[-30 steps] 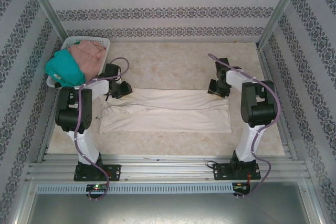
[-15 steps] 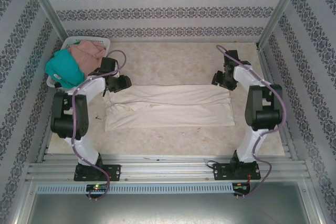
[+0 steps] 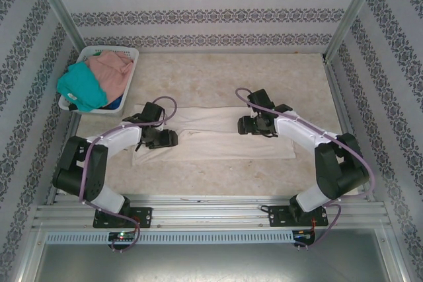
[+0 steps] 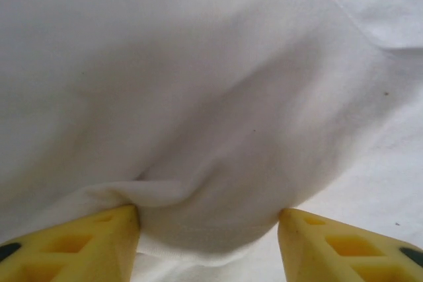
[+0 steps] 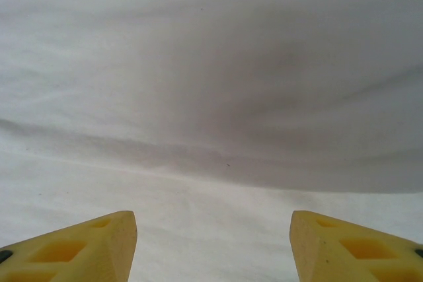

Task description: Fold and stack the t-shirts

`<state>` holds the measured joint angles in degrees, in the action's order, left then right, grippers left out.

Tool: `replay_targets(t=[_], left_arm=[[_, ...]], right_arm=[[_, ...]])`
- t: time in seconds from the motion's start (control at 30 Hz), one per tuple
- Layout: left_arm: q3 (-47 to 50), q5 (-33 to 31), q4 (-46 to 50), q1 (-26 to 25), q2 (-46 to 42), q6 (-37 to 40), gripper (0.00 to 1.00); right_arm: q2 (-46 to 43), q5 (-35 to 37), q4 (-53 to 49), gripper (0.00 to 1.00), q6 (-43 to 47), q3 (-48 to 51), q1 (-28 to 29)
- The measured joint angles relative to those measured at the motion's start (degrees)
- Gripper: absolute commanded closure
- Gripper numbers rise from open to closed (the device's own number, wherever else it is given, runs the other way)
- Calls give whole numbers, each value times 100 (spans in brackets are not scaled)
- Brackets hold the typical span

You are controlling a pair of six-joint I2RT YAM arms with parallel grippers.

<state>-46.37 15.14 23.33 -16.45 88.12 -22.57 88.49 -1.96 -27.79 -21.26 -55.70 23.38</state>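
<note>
Swung in from the far corners of the cream shirt (image 3: 218, 144) to spots right on top of it, all in the last half second. So for the left gripper (image 3: 165, 139), near the shirt's left end. So for the right gripper (image 3: 246, 125), a bit right of its middle.

Left the shirt lying as a long flat strip across the middle of the table (image 3: 218, 80).

Up close on the left wrist: fingers (image 4: 79, 249) wide apart, with a soft hump of cloth pushed up between them, not pinched yet. On the right wrist: fingers (image 5: 73, 249) wide apart too, just over smooth cloth.

Probably lining up for the next fold, end over end, though hard to be sure from here.

Still waiting in the basket (image 3: 129, 51) at the back left corner: the teal shirt (image 3: 79, 87) and pink shirt (image 3: 112, 69).
</note>
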Motion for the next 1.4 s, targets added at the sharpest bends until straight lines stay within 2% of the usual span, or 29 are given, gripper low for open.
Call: replay_targets(t=[0.1, 0.23, 0.37, 0.57, 0.6, 0.67, 0.7, 0.73, 0.93, 1.13, 1.27, 1.4], left_arm=[[-138, -155, 44, 0, -9, 63, 63], [-269, -208, 138, 0, -186, 96, 88], [-321, -31, 166, -7, -468, -31, 97], [-354, 343, 247, -7, -1034, -258, 100], [-354, 398, 262, -7, -1082, -286, 99], [-352, 516, 304, -7, -1126, -345, 91], [-350, 566, 310, -7, -1117, -363, 83], [-348, 608, 315, -7, -1088, -365, 69], [-208, 627, 376, -7, -909, -487, 52], [74, 116, 557, 22, -1320, -597, 46], [420, -179, 584, 267, -1652, -684, 46], [833, -238, 581, 527, -1539, -708, 48]], right_arm=[[-17, 13, 107, 36, 0, 83, 0], [-79, 68, 111, 36, 0, 208, 0], [-153, 105, 114, 36, 0, 238, -2], [-376, 105, 151, 35, 0, 302, 0], [-389, 105, 157, 35, 0, 308, 0], [-424, 103, 192, 35, 0, 356, 4], [-437, 103, 199, 35, 0, 380, 7], [-448, 101, 203, 35, 0, 413, 15], [-551, 26, 328, 35, 22, 522, 295], [-396, -186, 868, 35, 20, 420, 1432], [286, -245, 1338, 35, 13, -48, 2264], [1034, -232, 1784, 37, 70, -570, 2835]])
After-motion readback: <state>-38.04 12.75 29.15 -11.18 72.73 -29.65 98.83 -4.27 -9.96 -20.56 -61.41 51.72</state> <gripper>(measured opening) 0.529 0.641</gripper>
